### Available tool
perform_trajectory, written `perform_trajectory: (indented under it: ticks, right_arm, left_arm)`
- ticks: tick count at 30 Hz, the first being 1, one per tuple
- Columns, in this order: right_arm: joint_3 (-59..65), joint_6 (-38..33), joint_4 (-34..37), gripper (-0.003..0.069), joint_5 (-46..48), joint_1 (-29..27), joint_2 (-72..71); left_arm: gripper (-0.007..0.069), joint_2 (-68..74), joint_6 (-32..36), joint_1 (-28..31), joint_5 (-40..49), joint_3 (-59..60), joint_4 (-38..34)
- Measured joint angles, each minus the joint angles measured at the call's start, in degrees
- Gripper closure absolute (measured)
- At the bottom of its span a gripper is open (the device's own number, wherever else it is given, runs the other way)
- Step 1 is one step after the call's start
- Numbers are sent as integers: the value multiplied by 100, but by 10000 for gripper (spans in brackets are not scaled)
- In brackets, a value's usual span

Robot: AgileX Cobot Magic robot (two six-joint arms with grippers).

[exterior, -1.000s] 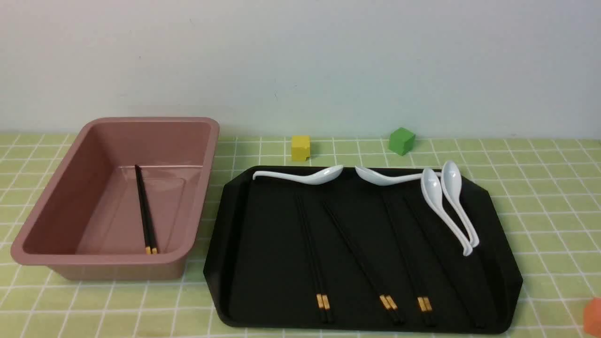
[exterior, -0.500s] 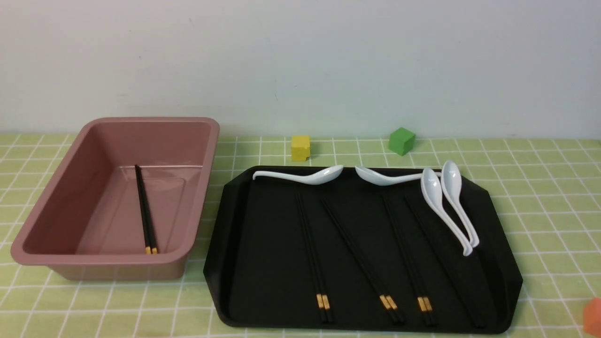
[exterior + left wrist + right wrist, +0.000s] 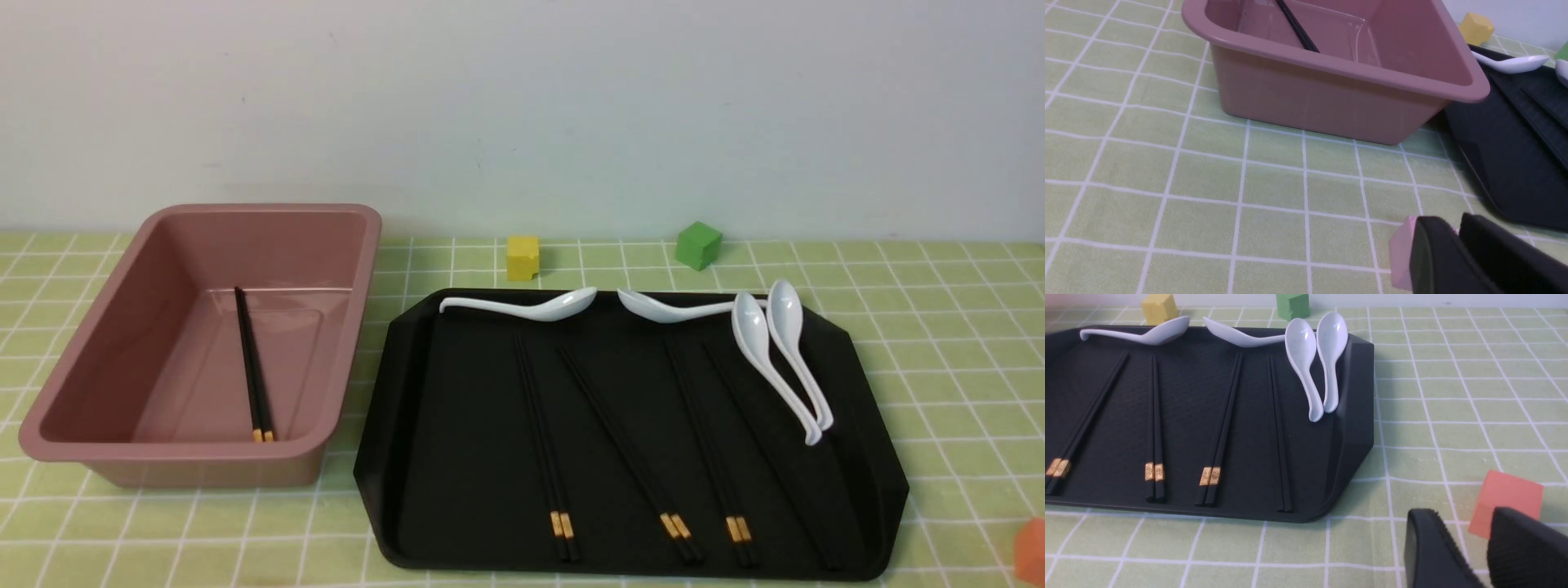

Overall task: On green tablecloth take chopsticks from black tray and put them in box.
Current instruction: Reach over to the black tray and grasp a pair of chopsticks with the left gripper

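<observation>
Two grippers hover low over the light yellow-green checked tablecloth [image 3: 939, 343]. The left gripper [image 3: 1457, 228] has its jaws almost together, the right gripper [image 3: 1472, 522] has them slightly apart, and both are empty. Farther off, four pairs of long black chopsticks [image 3: 543, 433] lie on the flat matte black tray [image 3: 384, 457], with white soup spoons [image 3: 775, 367] along its far edge. A fifth pair [image 3: 251, 367] lies inside the deep dusty-pink plastic box [image 3: 196, 461] left of the tray.

left pincer [image 3: 1457, 228]: matte black, blunt fingers [image 3: 1433, 253] | right pincer [image 3: 1466, 522]: black, finely ribbed pads [image 3: 1519, 547]
</observation>
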Motion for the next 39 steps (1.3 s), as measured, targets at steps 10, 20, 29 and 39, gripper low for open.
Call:
perform_trajectory:
  ticks: [10, 20, 29, 39]
  right_arm:
    - [0, 5, 0, 419, 0, 0, 0]
    - [0, 5, 0, 419, 0, 0, 0]
    - [0, 5, 0, 419, 0, 0, 0]
    - [0, 5, 0, 419, 0, 0, 0]
  left_arm:
    - [517, 0, 0, 0, 0, 0, 0]
    - [511, 0, -942, 0, 0, 0, -1304]
    - [503, 0, -2916, 0, -259, 0, -4923]
    - [622, 917, -346, 0, -86, -2086, -4978]
